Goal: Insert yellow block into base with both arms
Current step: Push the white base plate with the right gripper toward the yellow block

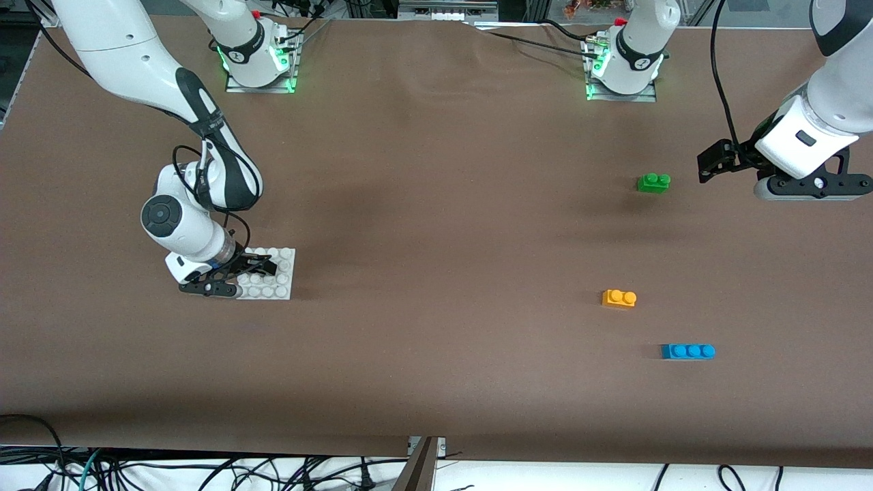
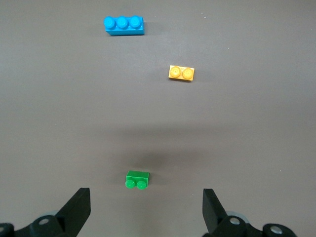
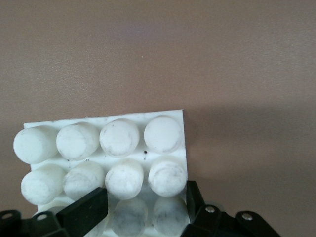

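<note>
The yellow block (image 1: 619, 298) lies on the brown table toward the left arm's end; it also shows in the left wrist view (image 2: 181, 73). The white studded base (image 1: 283, 273) lies toward the right arm's end. My right gripper (image 1: 249, 274) is down on the base. In the right wrist view its fingers (image 3: 84, 212) clamp two columns of studs at the base's edge (image 3: 180, 118). My left gripper (image 1: 811, 194) hangs open and empty in the air near the table's end, far from the yellow block. Its open fingers (image 2: 79, 210) frame bare table.
A green two-stud brick (image 1: 653, 183) lies farther from the front camera than the yellow block; it also shows in the left wrist view (image 2: 137, 179). A blue three-stud brick (image 1: 689, 351) lies nearer that camera, also in the left wrist view (image 2: 124, 25).
</note>
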Controlling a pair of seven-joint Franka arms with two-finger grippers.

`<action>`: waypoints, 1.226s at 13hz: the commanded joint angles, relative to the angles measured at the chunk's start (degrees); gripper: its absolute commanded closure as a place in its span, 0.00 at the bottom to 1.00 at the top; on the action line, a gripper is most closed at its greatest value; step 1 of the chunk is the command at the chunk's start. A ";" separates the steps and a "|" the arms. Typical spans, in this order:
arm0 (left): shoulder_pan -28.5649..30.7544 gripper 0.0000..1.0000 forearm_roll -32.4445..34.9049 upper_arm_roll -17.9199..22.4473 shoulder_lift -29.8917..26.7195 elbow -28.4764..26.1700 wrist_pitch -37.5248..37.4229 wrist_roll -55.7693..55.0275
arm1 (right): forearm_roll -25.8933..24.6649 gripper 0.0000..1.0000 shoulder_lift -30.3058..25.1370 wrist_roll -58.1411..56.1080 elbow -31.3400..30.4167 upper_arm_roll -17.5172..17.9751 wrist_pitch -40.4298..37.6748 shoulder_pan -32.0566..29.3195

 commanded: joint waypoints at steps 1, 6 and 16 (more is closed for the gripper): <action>0.24 0.00 0.34 -0.05 0.48 1.12 -1.05 0.82 | 0.63 0.27 1.59 1.56 2.18 1.83 0.85 -0.52; 0.24 0.00 0.34 -0.05 0.48 1.12 -1.05 0.82 | 0.46 0.26 3.78 7.96 5.08 3.67 0.84 1.58; 0.24 0.00 0.34 -0.05 0.48 1.12 -1.05 0.82 | 0.02 0.27 10.98 21.96 16.95 3.50 0.23 15.12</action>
